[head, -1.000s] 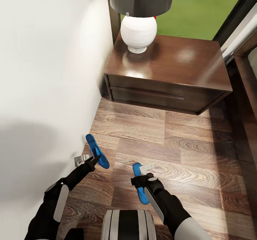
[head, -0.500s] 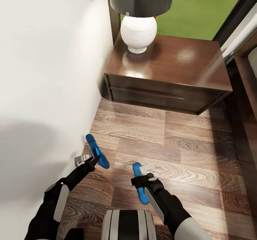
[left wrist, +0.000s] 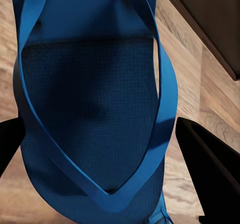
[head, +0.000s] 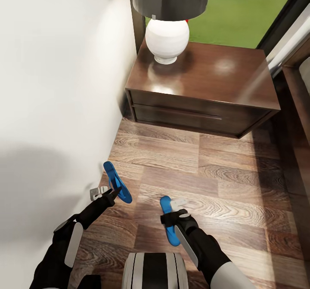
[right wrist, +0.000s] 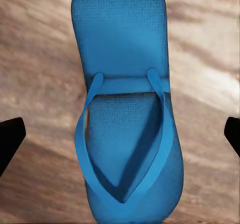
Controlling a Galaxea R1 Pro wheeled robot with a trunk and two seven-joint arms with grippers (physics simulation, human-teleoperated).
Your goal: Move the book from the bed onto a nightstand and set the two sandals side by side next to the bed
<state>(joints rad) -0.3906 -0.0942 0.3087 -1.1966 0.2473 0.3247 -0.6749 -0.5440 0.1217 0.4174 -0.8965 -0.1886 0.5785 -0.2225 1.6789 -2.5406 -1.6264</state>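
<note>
The two sandals, one [head: 117,182] in our left end effector [head: 105,192] by the wall, one [head: 169,226] lying lengthwise under our wide-open right end effector [head: 177,208], are pointing away from the nightstand [head: 202,89].

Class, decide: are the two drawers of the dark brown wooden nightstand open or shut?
Shut. In the head view both drawer fronts of the dark brown wooden nightstand sit flush with its face, only thin seams between them, nothing pulled out.
</note>
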